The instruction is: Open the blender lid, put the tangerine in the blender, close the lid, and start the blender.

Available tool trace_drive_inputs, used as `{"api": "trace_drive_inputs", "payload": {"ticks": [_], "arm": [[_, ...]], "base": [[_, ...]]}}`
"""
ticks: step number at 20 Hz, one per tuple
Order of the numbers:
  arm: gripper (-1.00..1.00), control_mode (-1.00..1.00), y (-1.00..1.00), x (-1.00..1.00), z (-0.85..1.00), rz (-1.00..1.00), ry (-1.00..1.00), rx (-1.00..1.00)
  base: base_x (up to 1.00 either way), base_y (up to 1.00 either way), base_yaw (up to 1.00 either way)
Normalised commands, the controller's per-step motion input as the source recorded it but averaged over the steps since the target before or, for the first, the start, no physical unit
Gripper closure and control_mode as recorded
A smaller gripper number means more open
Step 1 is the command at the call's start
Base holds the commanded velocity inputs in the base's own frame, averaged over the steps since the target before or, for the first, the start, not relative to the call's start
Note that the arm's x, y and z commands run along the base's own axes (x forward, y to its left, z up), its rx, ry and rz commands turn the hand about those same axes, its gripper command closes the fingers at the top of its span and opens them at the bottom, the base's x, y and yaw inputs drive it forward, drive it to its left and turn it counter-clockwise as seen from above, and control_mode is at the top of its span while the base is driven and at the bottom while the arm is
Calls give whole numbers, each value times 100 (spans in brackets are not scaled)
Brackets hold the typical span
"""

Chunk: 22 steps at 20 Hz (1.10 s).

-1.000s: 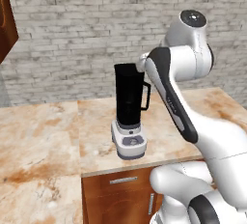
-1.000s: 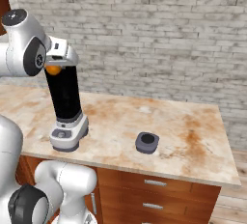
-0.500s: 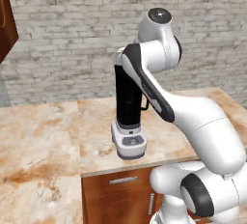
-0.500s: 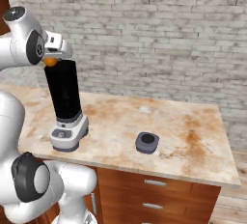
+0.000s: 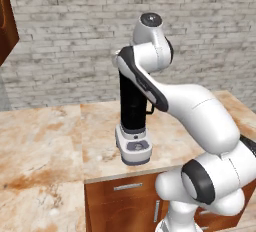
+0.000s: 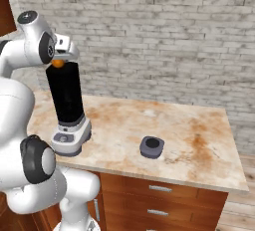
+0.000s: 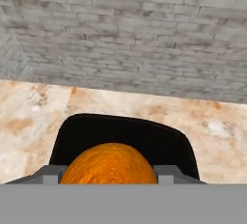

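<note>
Gripping the tangerine (image 7: pixel 109 164) in my pincer (image 6: pixel 59 61), I hold it just above the open mouth of the blender (image 6: pixel 67 105) at the left of the right base view. Its lid (image 6: pixel 151 147) lies on the counter (image 6: pixel 189 140), right of centre, well apart from the jar.

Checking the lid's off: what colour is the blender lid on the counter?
Grey blender lid, dark knob; right base view.

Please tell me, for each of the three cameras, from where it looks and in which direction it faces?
Left base view: behind-left of the arm, facing the blender; white arm crosses from lower right.
Right base view: behind-right; arm at left, gripper holding the tangerine above the jar, blender lid on the counter.
Hand view: looks down over the tangerine into the open jar.
All share the blender.
</note>
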Motion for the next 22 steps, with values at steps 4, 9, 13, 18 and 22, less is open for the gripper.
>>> {"api": "trace_drive_inputs", "payload": {"ticks": [4, 9, 13, 18, 22], "arm": [[100, -100, 4, 17, -21, 0, 0, 0], [100, -100, 2, 0, -41, 0, 3, 0], [100, -100, 0, 0, -45, 0, 11, 0], [100, -100, 0, 3, -41, 0, 14, 0], [-100, -100, 0, 0, -48, 0, 14, 0]], "base": [[0, 0, 0], [0, 0, 0], [0, 0, 0], [0, 0, 0], [0, 0, 0]]}}
